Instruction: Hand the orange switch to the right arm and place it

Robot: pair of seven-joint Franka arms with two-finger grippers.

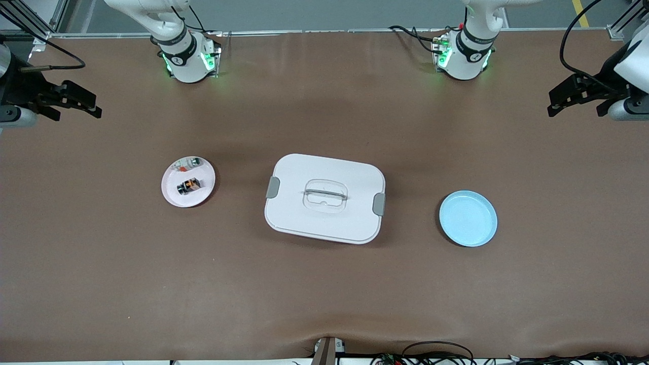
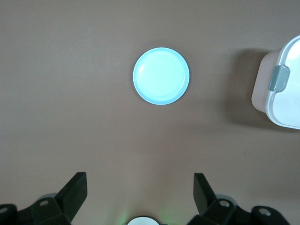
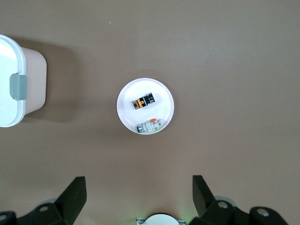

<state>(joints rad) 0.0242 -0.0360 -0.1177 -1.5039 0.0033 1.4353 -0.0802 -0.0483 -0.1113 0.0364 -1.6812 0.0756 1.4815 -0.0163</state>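
Brown matting covered the table (image 1: pixel 324 294), with cables trailing along its nearer edge. On a pinkish plate (image 1: pixel 172 195) toward the right arm's end lay the orange switch (image 1: pixel 188 185), beside a pale part (image 1: pixel 186 163) too small to read. A white lidded box (image 1: pixel 324 197) sat mid-table, and a blue plate (image 1: pixel 468 218) lay toward the left arm's end. Both arms waited, cut off at the frame edges: the left gripper (image 1: pixel 578 100) and right gripper (image 1: pixel 71 101) hung open and empty over bare matting.

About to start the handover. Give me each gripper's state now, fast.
Left gripper: open, empty, up over bare table toward the left arm's end.
Right gripper: open, empty, up over bare table toward the right arm's end.
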